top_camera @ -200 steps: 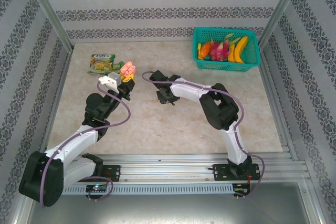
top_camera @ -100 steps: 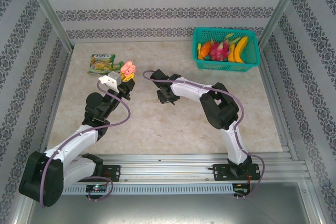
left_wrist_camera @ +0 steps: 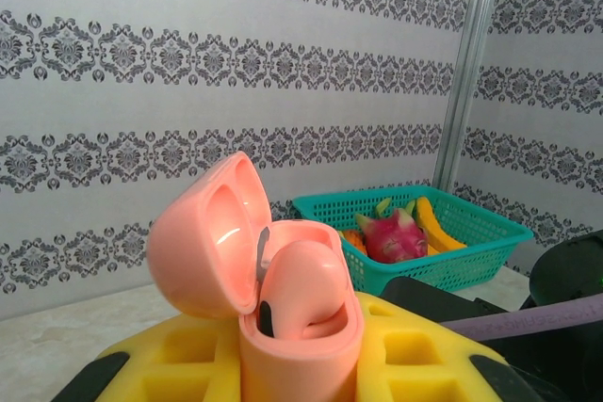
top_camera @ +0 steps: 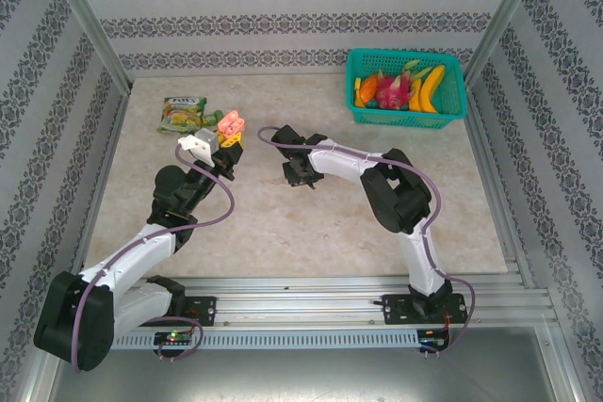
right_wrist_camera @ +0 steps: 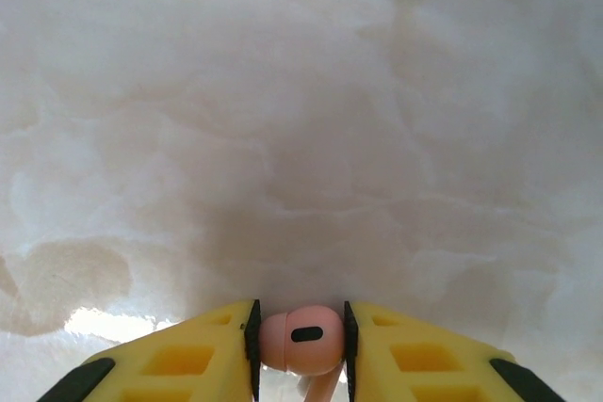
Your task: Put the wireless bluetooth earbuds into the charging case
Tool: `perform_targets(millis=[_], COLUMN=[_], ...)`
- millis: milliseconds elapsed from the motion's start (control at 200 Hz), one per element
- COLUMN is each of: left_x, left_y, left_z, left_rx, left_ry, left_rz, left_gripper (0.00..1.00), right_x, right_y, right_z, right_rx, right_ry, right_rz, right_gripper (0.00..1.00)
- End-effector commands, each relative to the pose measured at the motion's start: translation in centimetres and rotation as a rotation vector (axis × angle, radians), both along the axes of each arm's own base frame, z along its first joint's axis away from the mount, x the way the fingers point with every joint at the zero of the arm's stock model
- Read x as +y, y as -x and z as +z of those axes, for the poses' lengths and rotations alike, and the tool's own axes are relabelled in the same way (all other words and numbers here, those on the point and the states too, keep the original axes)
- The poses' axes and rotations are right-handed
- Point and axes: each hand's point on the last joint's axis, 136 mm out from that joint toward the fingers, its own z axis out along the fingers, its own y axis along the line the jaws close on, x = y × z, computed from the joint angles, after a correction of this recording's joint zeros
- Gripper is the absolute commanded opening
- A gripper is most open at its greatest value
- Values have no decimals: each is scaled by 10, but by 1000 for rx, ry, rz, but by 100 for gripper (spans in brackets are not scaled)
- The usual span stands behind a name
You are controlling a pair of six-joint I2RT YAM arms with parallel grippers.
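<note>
My left gripper [top_camera: 226, 136] is raised above the table's left side and shut on a pale pink charging case [top_camera: 229, 123]. In the left wrist view the case [left_wrist_camera: 283, 345] stands upright between the yellow fingers [left_wrist_camera: 160, 364]. Its lid is swung open to the left, and one pink earbud [left_wrist_camera: 306, 280] sits in it. My right gripper [top_camera: 300, 174] is down at the table's middle. In the right wrist view its black pads press both sides of a second pink earbud [right_wrist_camera: 301, 336], which lies on the marble with its stem pointing toward the camera.
A teal basket [top_camera: 456, 91] of toy fruit stands at the back right and also shows behind the case as the basket [left_wrist_camera: 471, 242]. A green snack packet [top_camera: 184, 112] lies at the back left. Patterned walls enclose the table.
The right gripper has hardly moved over the table. The left arm and the case have stayed still.
</note>
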Motion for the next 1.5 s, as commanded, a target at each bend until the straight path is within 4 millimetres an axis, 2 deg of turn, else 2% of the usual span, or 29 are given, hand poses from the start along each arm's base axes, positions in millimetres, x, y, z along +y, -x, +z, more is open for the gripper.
perform_targets(millis=[0, 180, 340, 510, 724, 869, 1074, 1279, 1369, 1494], left_x=[0, -1, -4, -12, -30, -47, -77, -110, -124, -140], left_y=[0, 1, 1, 4, 7, 8, 10, 15, 16, 13], left_z=[20, 19, 16, 12, 4, 0, 2, 10, 15, 24], left_rx=[-39, -35, -25, -18, 9, 35, 33, 4, -10, -25], left_ry=[23, 17, 4, -20, -37, -37, -50, -73, -82, -86], left_rz=[-14, -23, -40, -84, -194, -292, -396, -491, -525, -553], left_gripper=[0, 0, 0, 0, 0, 0, 0, 0, 0, 0], right_x=[-22, -30, -38, -44, -55, -59, -57, -50, -44, -37], right_y=[11, 11, 7, 4, 8, 18, 39, 58, 64, 67], right_z=[3, 27, 63, 125, 219, 279, 345, 389, 398, 401], right_rx=[17, -65, -177, -338, -567, -719, -891, -1002, -1019, -1013], right_ry=[34, 3, -46, -120, -239, -348, -494, -620, -671, -729], right_rz=[-22, -41, -60, -59, -40, -5, 95, 191, 228, 259], right_gripper=[29, 28, 27, 28, 28, 29, 30, 30, 31, 31])
